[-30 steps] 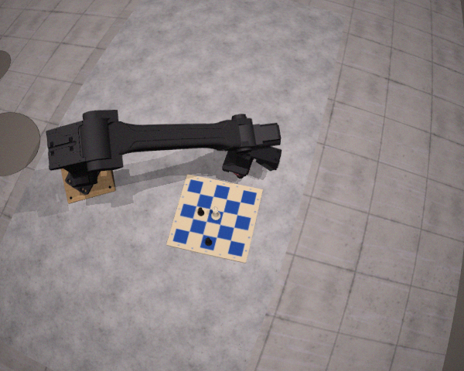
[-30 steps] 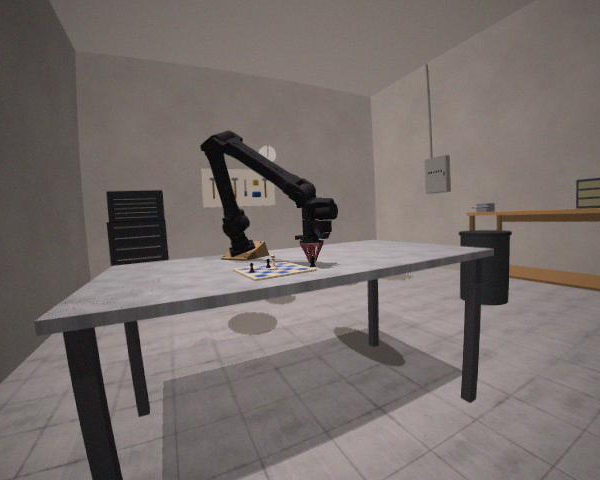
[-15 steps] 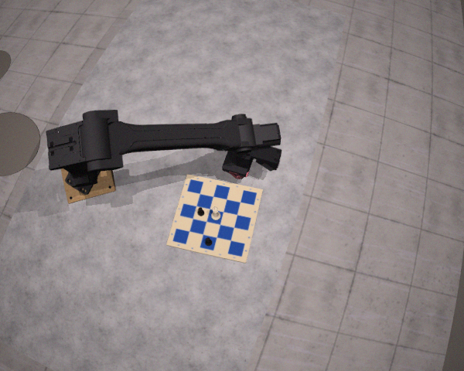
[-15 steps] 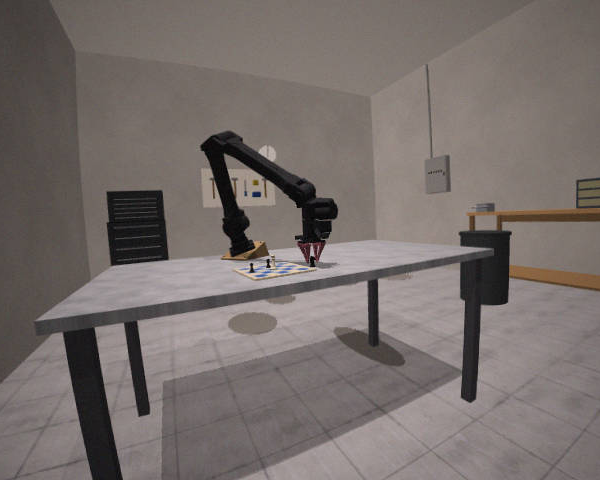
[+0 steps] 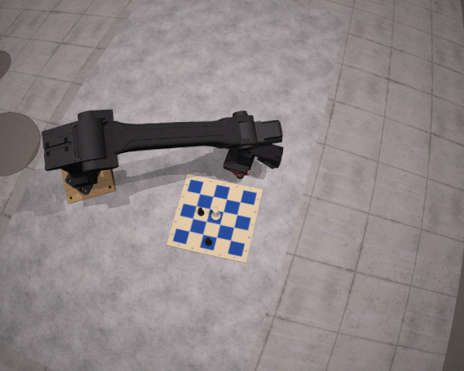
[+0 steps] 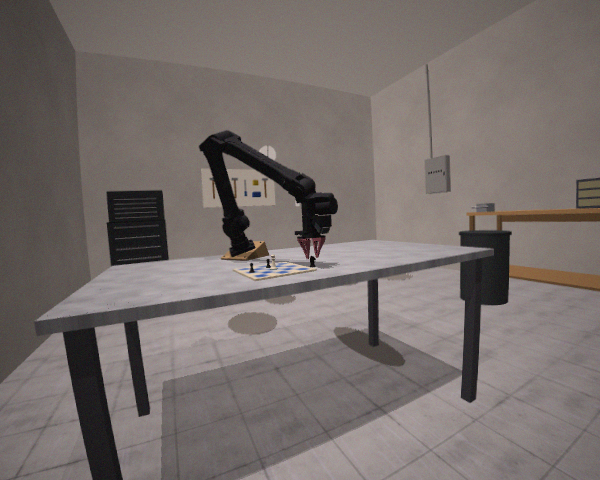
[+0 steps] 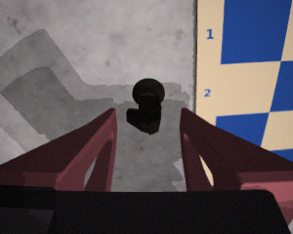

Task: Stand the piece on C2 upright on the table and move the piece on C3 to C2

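From the wrist we see our hand (image 7: pixel 146 150) with its red fingers spread apart, gripping nothing; both stand clear of the black piece (image 7: pixel 146 105). That piece stands upright on the grey tabletop (image 7: pixel 68 26) between the fingers, just beside the board's edge near the printed 1 and 2. The checkered board (image 5: pixel 240 187) lies to the right of it. On the board a white piece (image 5: pixel 215 213) stands upright on a blue square near the middle, a black piece (image 5: pixel 200 212) just beside it, and another black piece (image 5: pixel 209 241) near the far edge. The arm (image 6: pixel 269 167) reaches back to its wooden base (image 5: pixel 108 187).
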You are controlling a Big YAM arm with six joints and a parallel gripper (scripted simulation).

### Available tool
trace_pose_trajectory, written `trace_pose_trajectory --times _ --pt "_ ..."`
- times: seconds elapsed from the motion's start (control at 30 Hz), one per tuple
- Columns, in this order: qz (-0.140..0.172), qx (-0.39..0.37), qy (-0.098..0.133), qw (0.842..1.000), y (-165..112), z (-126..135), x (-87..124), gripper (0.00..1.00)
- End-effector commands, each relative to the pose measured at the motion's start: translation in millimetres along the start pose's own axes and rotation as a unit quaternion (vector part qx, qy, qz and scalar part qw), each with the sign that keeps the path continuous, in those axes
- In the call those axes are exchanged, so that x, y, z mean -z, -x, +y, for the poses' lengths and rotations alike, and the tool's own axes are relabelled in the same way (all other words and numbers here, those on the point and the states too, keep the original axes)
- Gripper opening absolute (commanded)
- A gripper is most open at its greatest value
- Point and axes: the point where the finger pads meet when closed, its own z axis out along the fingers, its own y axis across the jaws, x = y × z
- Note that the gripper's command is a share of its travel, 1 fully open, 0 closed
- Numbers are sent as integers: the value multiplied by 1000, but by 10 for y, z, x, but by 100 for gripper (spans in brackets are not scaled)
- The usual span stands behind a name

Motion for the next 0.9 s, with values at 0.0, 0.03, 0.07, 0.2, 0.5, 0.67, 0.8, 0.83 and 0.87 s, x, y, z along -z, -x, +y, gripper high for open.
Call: trace_pose_trajectory --times 0.0,0.03,0.07,0.2,0.5,0.67,0.8,0.83,0.87 --pt "-30 -8 15 999 181 104 419 37" --pt "-30 -8 15 999 179 103 475 37" --pt "-31 -8 16 999 178 102 533 37" --pt "-31 -8 16 999 170 97 762 37" --pt "-21 -3 11 1000 122 121 923 37" --pt "-8 4 2 1000 -15 91 841 37" --pt "-8 2 2 1000 -12 83 823 100" --pt "-8 2 2 1000 -11 81 829 100" --pt "-8 2 2 1000 -11 81 829 100"
